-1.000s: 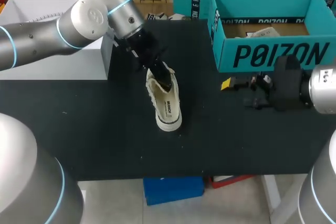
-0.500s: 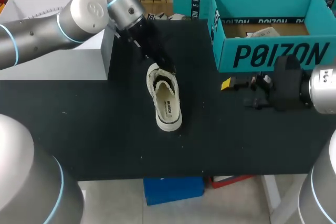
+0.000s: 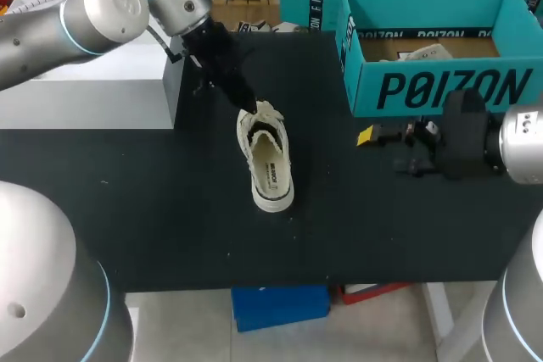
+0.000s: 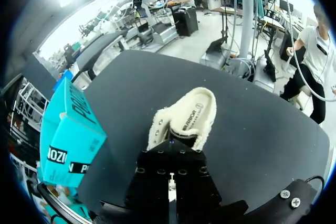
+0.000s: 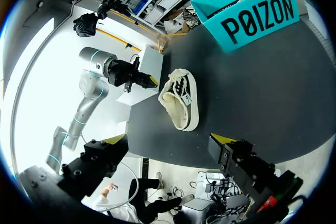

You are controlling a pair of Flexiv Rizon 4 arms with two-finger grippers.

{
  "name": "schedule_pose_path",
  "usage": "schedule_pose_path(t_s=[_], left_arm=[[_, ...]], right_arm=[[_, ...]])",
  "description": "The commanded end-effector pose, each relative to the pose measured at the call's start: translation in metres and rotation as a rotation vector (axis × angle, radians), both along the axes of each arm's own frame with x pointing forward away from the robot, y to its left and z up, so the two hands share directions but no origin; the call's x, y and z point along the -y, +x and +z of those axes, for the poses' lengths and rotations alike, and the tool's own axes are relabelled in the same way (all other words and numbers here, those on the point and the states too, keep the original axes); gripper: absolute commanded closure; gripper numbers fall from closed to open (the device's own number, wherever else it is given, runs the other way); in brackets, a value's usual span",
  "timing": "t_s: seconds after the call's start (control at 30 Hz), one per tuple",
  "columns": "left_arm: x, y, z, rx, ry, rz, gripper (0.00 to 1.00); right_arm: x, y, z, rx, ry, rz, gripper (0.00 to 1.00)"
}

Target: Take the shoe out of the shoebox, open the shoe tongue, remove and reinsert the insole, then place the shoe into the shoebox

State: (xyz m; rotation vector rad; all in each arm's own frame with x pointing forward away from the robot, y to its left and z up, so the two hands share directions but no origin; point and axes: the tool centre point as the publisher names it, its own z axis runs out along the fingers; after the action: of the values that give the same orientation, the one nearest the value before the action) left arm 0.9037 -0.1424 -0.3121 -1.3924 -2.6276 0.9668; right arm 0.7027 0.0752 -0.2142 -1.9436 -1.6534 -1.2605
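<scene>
A cream low-top shoe (image 3: pixel 270 163) lies on the black table (image 3: pixel 153 209), heel toward the near edge, its insole showing. My left gripper (image 3: pixel 249 106) is shut above the shoe's toe end, clear of the raised tongue and laces. In the left wrist view the shoe (image 4: pixel 185 116) lies just ahead of the black fingers. My right gripper (image 3: pixel 382 148) stands open to the right of the shoe, in front of the teal shoebox (image 3: pixel 441 91), with nothing in it. The right wrist view shows the shoe (image 5: pixel 181 98) and the left gripper (image 5: pixel 150 81) ahead of the wide-open right gripper (image 5: pixel 167 141).
A grey-white block (image 3: pixel 102 91) stands at the table's left, beside my left arm. The open shoebox (image 5: pixel 257 14) holds crumpled paper (image 3: pixel 422 52). Smaller teal boxes (image 3: pixel 299 4) stand behind the table's far edge.
My left gripper has drawn back out of the shoe's opening, up and toward the far left, to the toe end. The shoe's tongue stands more open. The right arm has not moved.
</scene>
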Motion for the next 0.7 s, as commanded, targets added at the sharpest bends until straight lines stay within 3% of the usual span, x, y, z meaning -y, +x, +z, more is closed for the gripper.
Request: schedule_pose_path(t_s=[0.03,0.3,0.43,0.57,0.6,0.63,0.7], left_arm=[[-0.008,-0.005,0.006,0.024,0.021,0.01,1.0],[-0.019,-0.006,0.012,0.037,0.031,0.031,1.0],[-0.032,-0.004,0.016,0.056,0.102,0.058,1.0],[-0.044,-0.003,0.026,0.078,0.089,0.09,1.0],[-0.046,-0.003,0.028,0.082,0.088,0.098,0.97],[-0.05,-0.004,0.031,0.093,0.089,0.109,0.76],[-0.057,-0.007,0.033,0.094,0.082,0.129,0.6]], right_arm=[[-0.001,0.0,0.0,-0.001,-0.001,0.0,0.0],[-0.001,0.0,0.0,-0.001,-0.001,0.0,0.0],[-0.001,0.0,0.0,-0.001,-0.001,0.0,0.0],[-0.001,0.0,0.0,-0.001,-0.001,0.0,0.0],[-0.001,0.0,0.0,-0.001,-0.001,0.0,0.0],[-0.001,0.0,0.0,-0.001,-0.001,0.0,0.0],[-0.001,0.0,0.0,-0.001,-0.001,0.0,0.0]])
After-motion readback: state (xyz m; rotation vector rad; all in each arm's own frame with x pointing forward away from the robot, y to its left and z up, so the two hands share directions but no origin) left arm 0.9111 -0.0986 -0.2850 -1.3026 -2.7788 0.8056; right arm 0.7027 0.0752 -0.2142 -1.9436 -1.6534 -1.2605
